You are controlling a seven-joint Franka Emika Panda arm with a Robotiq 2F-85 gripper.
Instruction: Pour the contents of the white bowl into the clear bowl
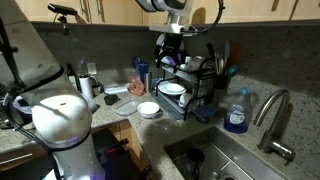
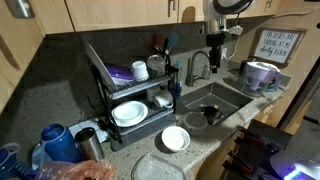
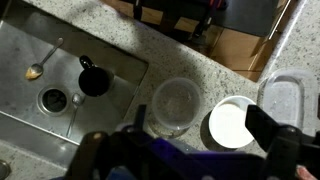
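Observation:
From high above, the wrist view looks down on the white bowl (image 3: 232,124) standing on the speckled counter. Its inside looks plain white and I cannot make out any contents. Just to its left, nearer the sink, stands the clear bowl (image 3: 175,104), upright. My gripper (image 3: 203,125) is open wide, one dark finger over each bowl, with nothing between them. In both exterior views the gripper (image 1: 175,44) (image 2: 215,45) hangs well above the counter. The white bowl (image 1: 148,109) (image 2: 175,138) shows in front of the dish rack. I can pick out the clear bowl in exterior view 2.
A steel sink (image 3: 60,75) with a black cup (image 3: 94,79) and a spoon (image 3: 35,71) lies left of the bowls. A clear tray (image 3: 292,98) sits right of the white bowl. A dish rack (image 1: 188,88) holds plates; a faucet (image 1: 272,112) and blue soap bottle (image 1: 236,113) stand by the sink.

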